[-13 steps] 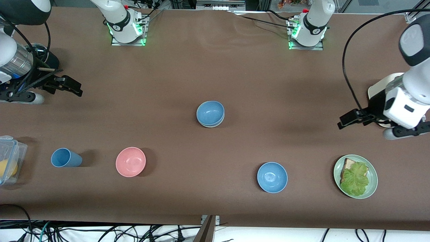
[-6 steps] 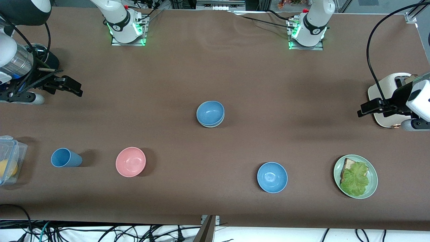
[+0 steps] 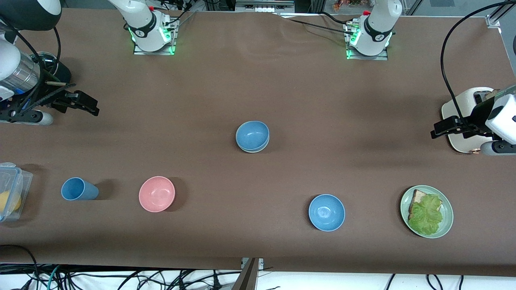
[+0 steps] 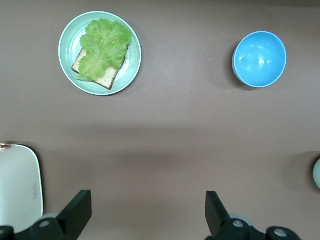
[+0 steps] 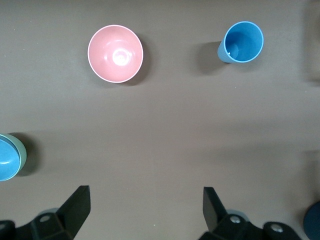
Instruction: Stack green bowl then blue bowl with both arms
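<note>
The blue bowl sits inside the green bowl at the middle of the table; only the green rim shows under it. The right wrist view shows the stack at its edge: blue bowl, green rim. The left wrist view shows a sliver of the green bowl. My left gripper is open and empty, up over the table beside a white toaster; its own view shows it over bare table. My right gripper is open and empty at the right arm's end.
A glossy sky-blue bowl and a green plate with toast and lettuce lie nearer the camera toward the left arm's end. A pink bowl, a blue cup and a clear box lie toward the right arm's end.
My left gripper has drawn back toward the left arm's end of the table, next to the toaster, then held still. The right arm and the bowls have not moved.
</note>
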Controlling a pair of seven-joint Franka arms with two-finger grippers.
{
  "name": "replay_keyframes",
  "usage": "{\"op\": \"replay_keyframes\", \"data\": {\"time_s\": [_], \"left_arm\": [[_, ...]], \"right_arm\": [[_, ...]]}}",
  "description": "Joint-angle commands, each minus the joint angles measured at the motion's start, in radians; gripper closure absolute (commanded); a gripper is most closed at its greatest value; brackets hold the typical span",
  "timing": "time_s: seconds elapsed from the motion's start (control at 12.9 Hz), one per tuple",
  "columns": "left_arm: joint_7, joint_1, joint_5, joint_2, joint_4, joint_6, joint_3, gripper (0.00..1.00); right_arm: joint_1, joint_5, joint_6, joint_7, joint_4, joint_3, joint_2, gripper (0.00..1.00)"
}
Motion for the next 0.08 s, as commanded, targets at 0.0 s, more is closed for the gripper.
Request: {"op": "replay_keyframes", "data": {"time_s": [0.0], "left_arm": [[-0.002,-0.012,0.026,-0.022,-0.023,-0.006,-0.001,0.00]], "right_arm": [[-0.005,-0.010,-0.003,-0.004,0.023,0.007,0.006,0.01]]}}
